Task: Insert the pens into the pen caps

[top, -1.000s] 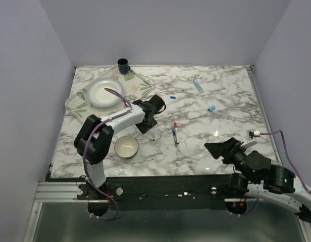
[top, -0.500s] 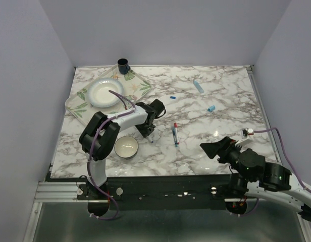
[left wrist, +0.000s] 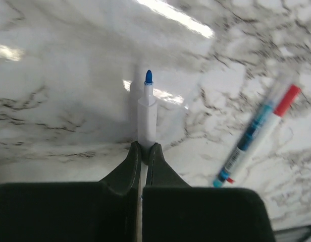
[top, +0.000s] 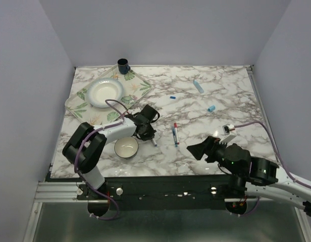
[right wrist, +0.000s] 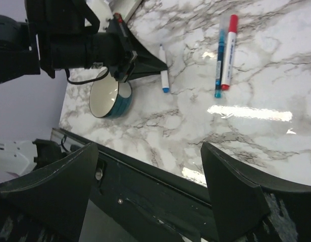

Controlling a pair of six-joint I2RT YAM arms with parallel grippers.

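Note:
My left gripper is shut on the middle of a white pen with a blue tip. The pen points away from the jaws, low over the marble. From above, this left gripper sits right of the bowl, with the pen's rear end sticking out. A red-ended white pen lies just to its right, with a slim blue piece alongside it. A light blue pen, a light blue cap and a dark blue cap lie farther back. My right gripper is open and holds nothing, above the table's near edge.
A teal bowl stands beside the left gripper. A leaf-patterned tray holding a white plate is at the back left. A dark cup stands behind it. The black front rail runs under the right gripper.
The left gripper has moved nearer and closed on the blue-tipped pen. The right arm has swung left toward the table's middle, its jaws still wide apart.

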